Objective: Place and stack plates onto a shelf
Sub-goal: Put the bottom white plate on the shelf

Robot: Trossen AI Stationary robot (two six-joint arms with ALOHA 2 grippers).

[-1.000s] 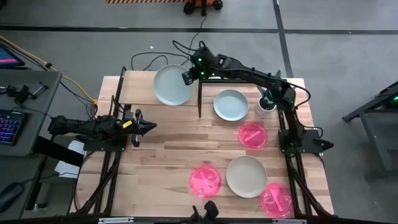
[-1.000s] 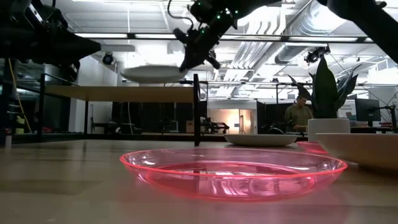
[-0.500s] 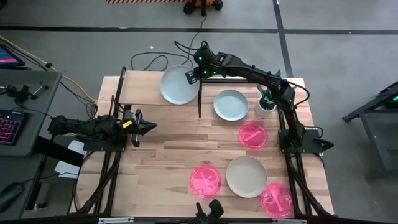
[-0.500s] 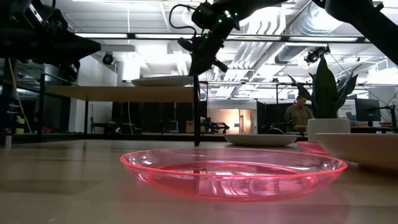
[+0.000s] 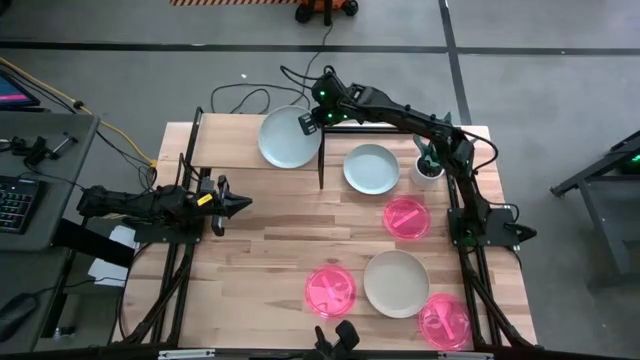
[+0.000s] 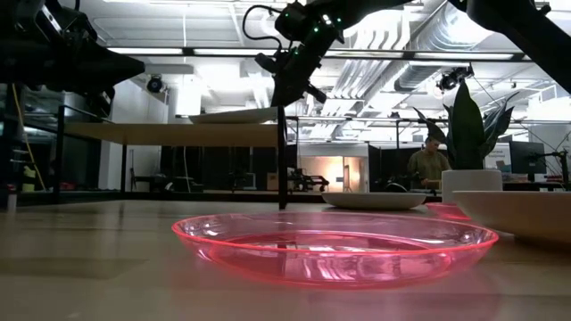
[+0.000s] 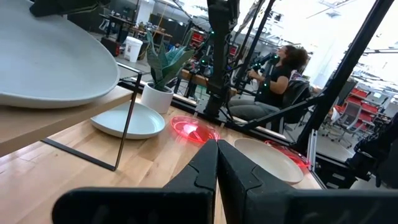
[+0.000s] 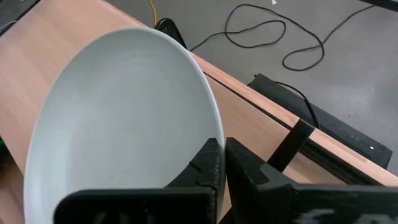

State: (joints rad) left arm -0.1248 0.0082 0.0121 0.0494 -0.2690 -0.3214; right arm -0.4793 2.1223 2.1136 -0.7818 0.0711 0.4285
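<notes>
1. The right gripper [image 5: 310,119] reaches over the far edge of the table [image 5: 260,260]; its fingers [image 8: 211,163] pinch the right rim of a pale plate [image 5: 288,138], which sits on the right part of the shelf [image 5: 225,145].
2. A second pale plate [image 5: 371,168] lies on the table just right of the shelf, beside a potted plant [image 5: 429,163]; 3 pink plates [image 5: 407,217] [image 5: 330,291] [image 5: 444,322] and 1 cream plate [image 5: 396,284] lie nearer.
3. The left gripper [image 5: 236,203] waits at the table's left edge, its fingers [image 7: 208,163] pressed together on nothing.
</notes>
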